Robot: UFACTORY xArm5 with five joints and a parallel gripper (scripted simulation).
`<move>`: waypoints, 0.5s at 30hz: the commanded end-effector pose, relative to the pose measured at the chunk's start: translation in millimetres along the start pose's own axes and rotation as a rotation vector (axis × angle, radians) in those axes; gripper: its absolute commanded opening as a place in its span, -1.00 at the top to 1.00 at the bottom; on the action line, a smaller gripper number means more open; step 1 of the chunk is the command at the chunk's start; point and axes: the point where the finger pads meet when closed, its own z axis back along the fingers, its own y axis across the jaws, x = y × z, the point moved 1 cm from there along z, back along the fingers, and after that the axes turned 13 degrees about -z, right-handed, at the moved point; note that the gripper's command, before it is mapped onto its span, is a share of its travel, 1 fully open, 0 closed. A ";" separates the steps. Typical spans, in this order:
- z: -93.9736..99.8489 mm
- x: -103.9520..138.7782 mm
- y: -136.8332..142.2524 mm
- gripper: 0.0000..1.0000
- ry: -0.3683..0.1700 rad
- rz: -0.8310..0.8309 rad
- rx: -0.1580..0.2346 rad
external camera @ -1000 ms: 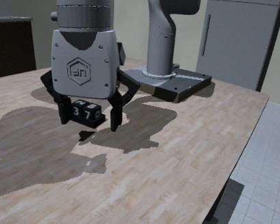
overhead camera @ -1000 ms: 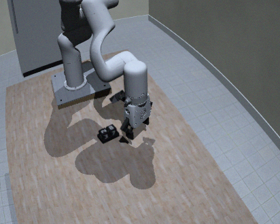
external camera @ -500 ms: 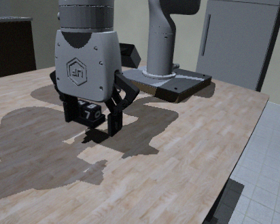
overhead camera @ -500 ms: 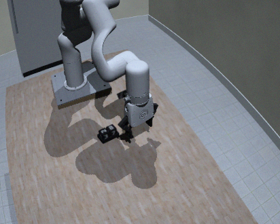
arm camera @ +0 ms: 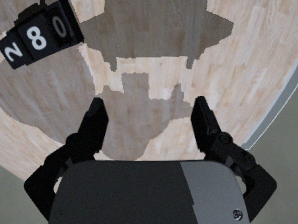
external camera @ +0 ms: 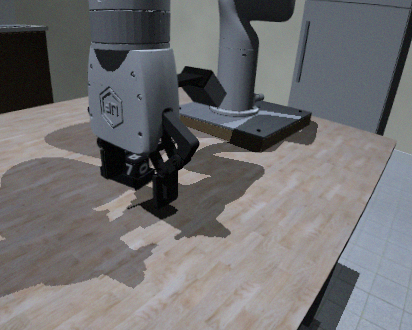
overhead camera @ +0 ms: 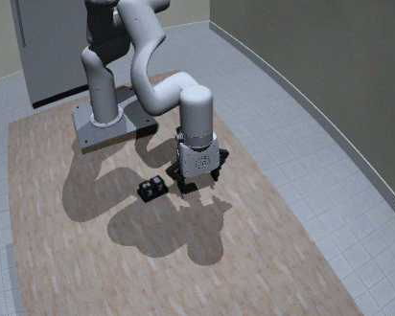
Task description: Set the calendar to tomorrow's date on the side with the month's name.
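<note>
The calendar (overhead camera: 152, 189) (arm camera: 39, 38) is a small black tray with two black cubes side by side, standing on the wooden table. In the wrist view it lies at the top left; the cubes' top faces read 2 and 8, and an end face shows 0. In the exterior view the calendar (external camera: 130, 168) is mostly hidden behind my wrist. My gripper (overhead camera: 198, 181) (external camera: 168, 175) (arm camera: 149, 107) is wide open and empty. It points down over bare table just beside the calendar, with its fingertips close to the table top and not touching the calendar.
The arm's base plate (overhead camera: 113, 125) (external camera: 251, 125) stands at the back of the table. A grey cabinet (overhead camera: 49, 48) (external camera: 346, 60) stands behind it. The table's edge (external camera: 371, 190) drops to a tiled floor.
</note>
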 end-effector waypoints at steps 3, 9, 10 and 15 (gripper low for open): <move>-12.0 0.8 0.7 -1.00 -0.002 -0.004 0.001; -25.3 0.9 0.5 -1.00 -0.002 -0.004 0.001; -26.0 0.9 0.5 -1.00 -0.002 -0.004 0.001; -26.3 0.9 0.5 -1.00 -0.002 -0.004 0.001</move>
